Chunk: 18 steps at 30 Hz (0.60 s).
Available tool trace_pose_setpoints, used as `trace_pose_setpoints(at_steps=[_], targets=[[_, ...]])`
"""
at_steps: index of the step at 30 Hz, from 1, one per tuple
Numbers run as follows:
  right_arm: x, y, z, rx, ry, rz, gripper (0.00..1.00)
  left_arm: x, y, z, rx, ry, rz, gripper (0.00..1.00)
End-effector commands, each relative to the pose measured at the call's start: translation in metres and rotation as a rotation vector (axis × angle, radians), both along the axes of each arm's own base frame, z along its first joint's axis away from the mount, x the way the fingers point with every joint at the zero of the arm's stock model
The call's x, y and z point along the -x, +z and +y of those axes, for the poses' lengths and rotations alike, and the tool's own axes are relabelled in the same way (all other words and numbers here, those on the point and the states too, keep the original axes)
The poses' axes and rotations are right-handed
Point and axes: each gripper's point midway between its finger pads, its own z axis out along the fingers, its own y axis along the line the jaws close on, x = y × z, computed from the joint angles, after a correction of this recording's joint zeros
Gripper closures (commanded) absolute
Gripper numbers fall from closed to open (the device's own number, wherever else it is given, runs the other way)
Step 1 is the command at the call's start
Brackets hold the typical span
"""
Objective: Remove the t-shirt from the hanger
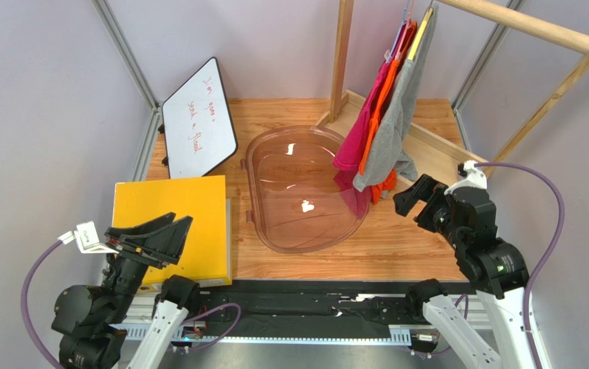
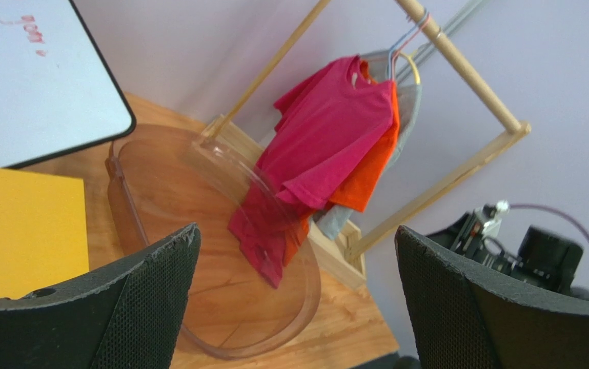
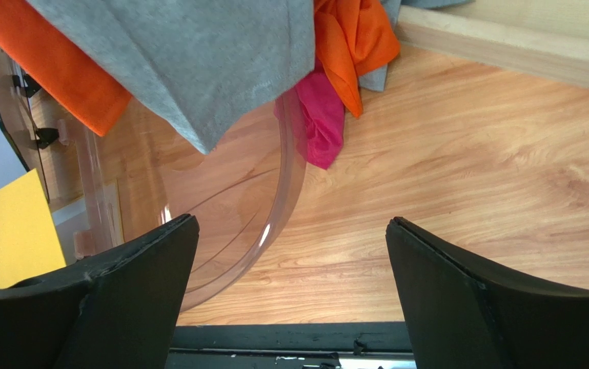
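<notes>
Three t-shirts hang on hangers (image 1: 427, 17) from a wooden rack (image 1: 521, 23) at the back right: a grey one (image 1: 397, 123), an orange one (image 1: 378, 115) and a pink one (image 1: 355, 142). Their hems dangle over the bin's right rim. In the left wrist view the pink shirt (image 2: 328, 134) is in front. My right gripper (image 1: 411, 197) is open and empty, just right of the shirts' lower hems; the grey shirt (image 3: 189, 61) hangs close above it. My left gripper (image 1: 168, 231) is open and empty over the yellow block, far left of the shirts.
A clear plastic bin (image 1: 274, 196) sits mid-table. A yellow block (image 1: 170, 227) lies at the left, with a whiteboard (image 1: 197, 119) leaning behind it. The rack's wooden base (image 1: 436, 142) runs along the back right. Pale lavender walls enclose the table.
</notes>
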Motion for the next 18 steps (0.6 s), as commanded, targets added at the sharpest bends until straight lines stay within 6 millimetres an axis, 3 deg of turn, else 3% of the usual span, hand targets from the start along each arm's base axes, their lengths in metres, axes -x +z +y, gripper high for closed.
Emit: trace_pose_setpoints(at_steps=[1,2,5,10,11,12,13,14,16,18], targets=[[-0.015,0.046,-0.002,0.088,0.044,-0.093,0.0,0.004,-0.033,-0.018,-0.088,-0.106,0.068,0.01],[-0.017,0.064,-0.001,0.092,0.054,-0.127,0.0,0.007,-0.037,-0.022,-0.095,-0.132,0.079,0.0],[-0.029,0.087,0.001,0.133,0.076,-0.161,0.0,0.006,-0.05,-0.031,-0.131,-0.183,0.145,0.01],[-0.057,0.153,-0.013,0.206,-0.009,-0.229,0.0,-0.004,-0.069,-0.044,-0.19,-0.244,0.288,0.01],[-0.063,0.158,-0.018,0.232,-0.04,-0.213,0.0,-0.004,-0.072,-0.05,-0.2,-0.281,0.31,0.01],[-0.064,0.187,-0.021,0.231,-0.056,-0.272,0.0,-0.004,-0.073,-0.054,-0.203,-0.305,0.32,0.01],[-0.082,0.185,-0.019,0.253,-0.061,-0.236,0.0,-0.004,-0.076,-0.057,-0.206,-0.327,0.33,0.01],[-0.086,0.19,-0.02,0.259,-0.067,-0.229,0.0,-0.002,-0.077,-0.062,-0.207,-0.361,0.339,0.01],[-0.104,0.216,-0.023,0.246,-0.099,-0.267,0.02,0.0,-0.079,-0.065,-0.207,-0.385,0.347,0.02],[-0.117,0.228,-0.029,0.224,-0.125,-0.283,0.04,0.004,-0.078,-0.068,-0.21,-0.414,0.34,0.02]])
